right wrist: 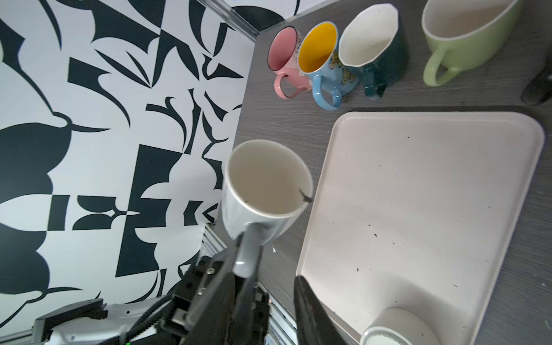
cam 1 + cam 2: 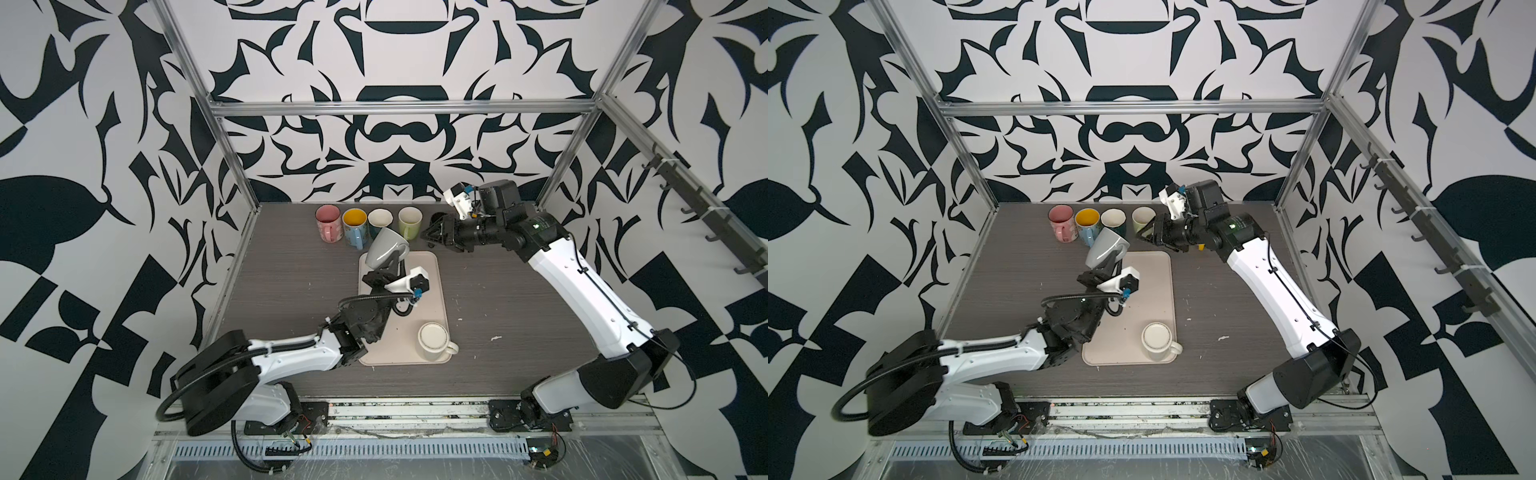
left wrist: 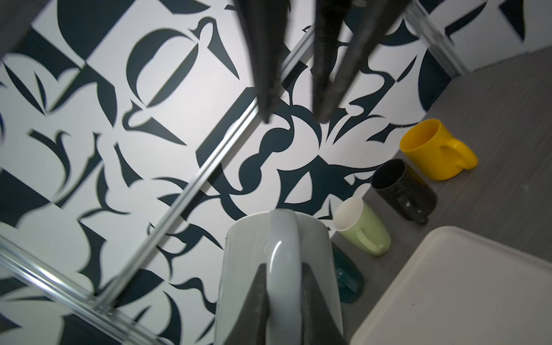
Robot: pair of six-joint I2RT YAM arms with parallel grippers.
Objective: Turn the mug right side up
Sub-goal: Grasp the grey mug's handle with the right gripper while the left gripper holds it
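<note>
**Bimanual cell seen from above.** The left gripper (image 2: 395, 261) is clamped on the looped handle of the grey mug (image 2: 383, 249). This glossy, smooth, tapered ceramic form is held tilted in the air above the 11 o'clock corner of the tray (image 2: 432, 303). In the right wrist view the mug's round rim and matte off-white interior face the camera, with a dark fleck on the rim.

The tray is a beige rounded rectangle with a low raised lip, its smooth face dotted with dark specks. At its 5 o'clock corner a cream mug (image 2: 433, 340) stands mouth down, flat base up, handle toward 3 o'clock.

The right gripper (image 2: 428, 237), at 3 o'clock of the grey mug, has its black jaws parted and grips nothing.

Six mugs stand upright along the 12 o'clock edge of the grey wood-grain table (image 2: 291, 291):
- a pink mug (image 2: 328, 224)
- a blue mug (image 2: 356, 235) with a yellow lining
- a teal mug (image 1: 385, 56) with a faceted white rim
- a pale green mug (image 2: 410, 226)
- a black mug
- a yellow mug
</note>
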